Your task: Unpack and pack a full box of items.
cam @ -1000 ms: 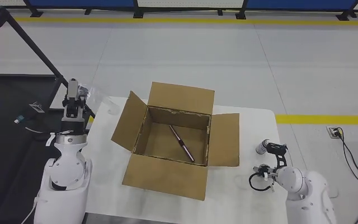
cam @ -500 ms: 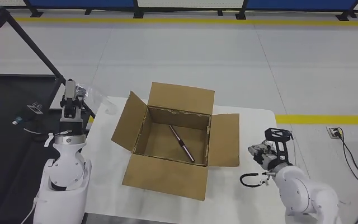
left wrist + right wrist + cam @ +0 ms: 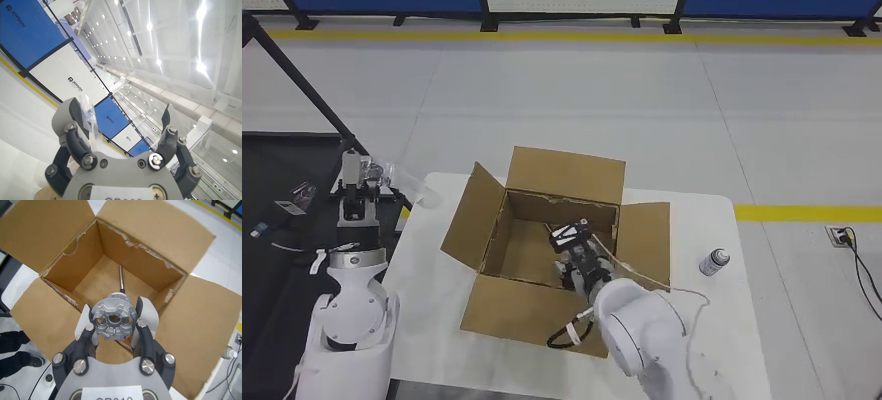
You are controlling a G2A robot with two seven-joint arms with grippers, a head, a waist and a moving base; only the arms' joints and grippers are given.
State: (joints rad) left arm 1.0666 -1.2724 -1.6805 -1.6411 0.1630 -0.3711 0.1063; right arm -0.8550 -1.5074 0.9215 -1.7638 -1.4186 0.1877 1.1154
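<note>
Aloft, hub (image 3: pixel 113 321) in right hand (image 3: pixel 114 308), above box (image 3: pixel 141 262)

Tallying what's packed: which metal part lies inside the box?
The thin rod, flat on the box floor. The round toothed part is clamped in the right gripper, over the opening.

Noted bright, even overhead light across white floor (image 3: pixel 642 100) and table (image 3: pixel 697 215) in top view; found only faint, soft-edged shadows. Saw white glare and halos around ceiling lamps (image 3: pixel 200 67) in left wrist view, with straight roof beams (image 3: pixel 170 91) slightly bowed toward frame edges. Recorded mild shade inside cardboard box (image 3: pixel 141 266) and a dull sheen on cast metal hub (image 3: pixel 113 318). Marked box flaps (image 3: pixel 198 313) curved by wide lens in right wrist view.
</note>
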